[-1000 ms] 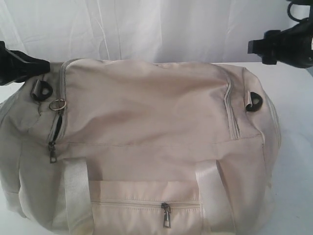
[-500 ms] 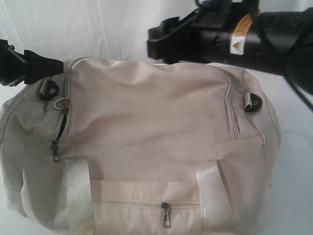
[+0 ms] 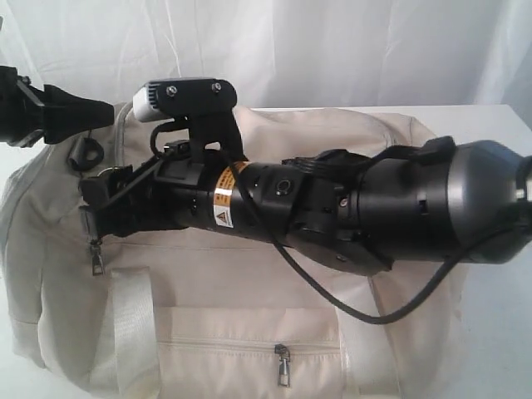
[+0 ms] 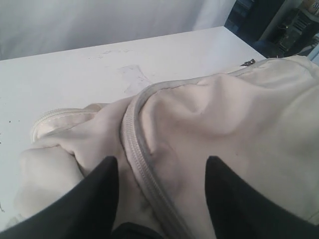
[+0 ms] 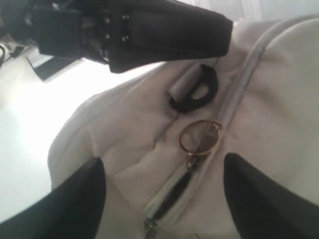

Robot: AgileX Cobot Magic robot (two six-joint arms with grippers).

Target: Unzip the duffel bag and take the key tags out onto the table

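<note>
The cream duffel bag fills the exterior view, and its main zipper is open only a short way, showing a dark slit below the brass ring pull. My right gripper reaches across the bag to its left end, open, with its fingers on either side of that slit and ring. My left gripper is open over the bag's end, straddling a closed grey zipper seam. The key tags are hidden.
A black D-ring sits just past the brass ring. The zipped front pocket has its pull near the front edge, between the white webbing handles. The white table extends beyond the bag, with a white curtain behind.
My right arm has swung from the upper right across the top of the bag to its left end, now covering the brass ring in the exterior view. The left gripper has hardly moved.
</note>
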